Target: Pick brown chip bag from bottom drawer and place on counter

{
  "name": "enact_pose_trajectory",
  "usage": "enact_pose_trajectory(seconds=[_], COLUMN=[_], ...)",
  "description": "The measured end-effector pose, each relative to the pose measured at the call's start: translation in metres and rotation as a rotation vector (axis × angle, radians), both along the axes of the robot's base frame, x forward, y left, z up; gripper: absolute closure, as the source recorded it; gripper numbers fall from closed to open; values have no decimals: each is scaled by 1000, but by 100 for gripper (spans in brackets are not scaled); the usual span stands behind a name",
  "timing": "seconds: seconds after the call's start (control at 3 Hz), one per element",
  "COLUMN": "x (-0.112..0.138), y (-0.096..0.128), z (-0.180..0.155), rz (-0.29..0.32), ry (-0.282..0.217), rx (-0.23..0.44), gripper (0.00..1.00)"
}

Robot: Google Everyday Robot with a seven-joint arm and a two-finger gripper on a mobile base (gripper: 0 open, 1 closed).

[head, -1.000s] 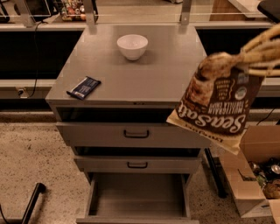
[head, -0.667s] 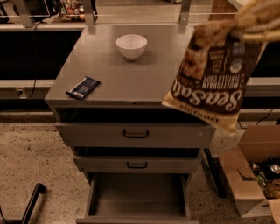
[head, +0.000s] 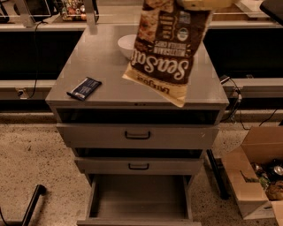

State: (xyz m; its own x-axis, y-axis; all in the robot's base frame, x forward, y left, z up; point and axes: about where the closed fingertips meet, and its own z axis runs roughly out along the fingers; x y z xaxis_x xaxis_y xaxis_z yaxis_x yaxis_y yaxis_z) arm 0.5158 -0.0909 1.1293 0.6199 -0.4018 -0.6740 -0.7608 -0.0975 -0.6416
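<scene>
The brown chip bag point(head: 166, 57), with white "Sea Salt" lettering, hangs upside down above the right half of the counter point(head: 97, 62). My gripper point(head: 201, 3) is at the top edge of the view, shut on the bag's upper end and mostly cut off by the frame. The bag's lower corner reaches down near the counter's front right edge. The bottom drawer point(head: 137, 198) is pulled open and its grey inside holds nothing.
A white bowl point(head: 125, 44) stands at the back of the counter, partly behind the bag. A small dark blue wrapper point(head: 84, 88) lies at the front left. An open cardboard box point(head: 254, 176) sits on the floor at right. A black bar point(head: 33, 203) stands at lower left.
The bag has moved left and up, from beside the cabinet's right side to over the counter. The gripper rose with it to the frame's top edge.
</scene>
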Motion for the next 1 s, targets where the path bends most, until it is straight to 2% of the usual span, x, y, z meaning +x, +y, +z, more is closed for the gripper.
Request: enact_pose_trajectory(seconds=[0.33,0.67,1.0], x=[50,50,63], y=[30,31,30], z=[-58,-58,-54], rz=[-93,-92,-182], ry=[106,106,124], rx=[64,64,78], gripper=[100,100,100])
